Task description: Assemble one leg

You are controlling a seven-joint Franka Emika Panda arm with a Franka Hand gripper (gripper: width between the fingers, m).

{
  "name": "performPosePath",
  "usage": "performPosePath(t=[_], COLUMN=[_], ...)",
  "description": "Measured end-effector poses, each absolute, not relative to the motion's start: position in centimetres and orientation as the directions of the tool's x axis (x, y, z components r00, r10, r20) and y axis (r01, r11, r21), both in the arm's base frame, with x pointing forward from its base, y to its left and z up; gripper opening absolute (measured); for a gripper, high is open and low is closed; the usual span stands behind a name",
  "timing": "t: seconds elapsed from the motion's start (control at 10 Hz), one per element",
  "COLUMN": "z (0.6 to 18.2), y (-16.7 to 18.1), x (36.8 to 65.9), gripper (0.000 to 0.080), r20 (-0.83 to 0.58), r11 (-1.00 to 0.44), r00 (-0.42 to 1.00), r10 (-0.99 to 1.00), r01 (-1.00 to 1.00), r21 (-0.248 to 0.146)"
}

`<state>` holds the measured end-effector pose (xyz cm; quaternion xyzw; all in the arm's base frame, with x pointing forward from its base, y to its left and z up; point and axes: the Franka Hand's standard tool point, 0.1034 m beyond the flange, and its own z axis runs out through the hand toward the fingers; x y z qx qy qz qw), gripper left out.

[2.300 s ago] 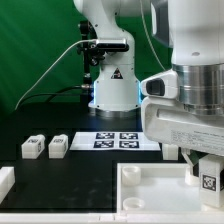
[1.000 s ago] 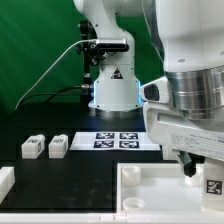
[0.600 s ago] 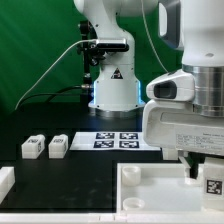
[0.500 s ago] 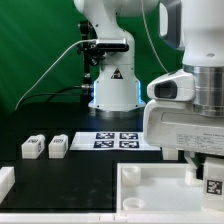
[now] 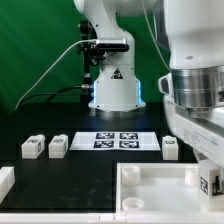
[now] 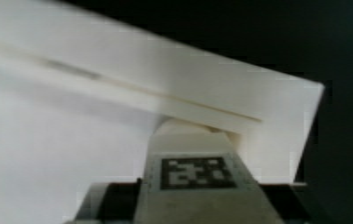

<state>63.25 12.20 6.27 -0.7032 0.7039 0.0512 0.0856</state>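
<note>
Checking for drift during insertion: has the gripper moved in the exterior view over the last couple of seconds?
Yes. The gripper, shut on a leg, shifted toward the exterior view's right, uncovering the marker board's right end and another leg.

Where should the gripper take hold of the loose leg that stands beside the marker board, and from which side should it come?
Probably from above, closing on two opposite side faces of the leg. It is a small block standing free on the table, with open space around it beside the marker board.

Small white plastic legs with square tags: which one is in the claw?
The small white tagged plastic leg at the exterior view's right edge, over the white tray; the other three rest on the black table.
</note>
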Motion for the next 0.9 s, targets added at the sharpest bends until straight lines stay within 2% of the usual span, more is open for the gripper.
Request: performPosePath(t=[0.1,0.3,0.4,0.5,0.6,0.7,0.8,0.9], z=[6.2,6.2,6.1,6.0,5.9,5.9,5.8,5.8], y=[12.5,12.6,12.6,12.7,12.9,13.2,13.0,12.9], x=[63.3,63.3,63.2,62.9,62.5,62.3,62.5,62.4], gripper=[0.0291,0.0291,0.0387,0.0387,0.0564,0.0633,0.0645,0.0648], r20=[-0.244,-0.244,-0.24,-0.234,-0.221,-0.206,-0.184,-0.171], r11=[0.373,0.369,0.312,0.226,0.048,-0.132,-0.294,-0.399], r00=[-0.353,-0.349,-0.29,-0.206,-0.033,0.141,0.309,0.415], r10=[-0.903,-0.905,-0.926,-0.95,-0.975,-0.968,-0.933,-0.893], r01=[-0.927,-0.929,-0.949,-0.972,-0.997,-0.989,-0.95,-0.909], r21=[-0.041,-0.041,-0.055,-0.061,-0.064,-0.06,-0.103,-0.123])
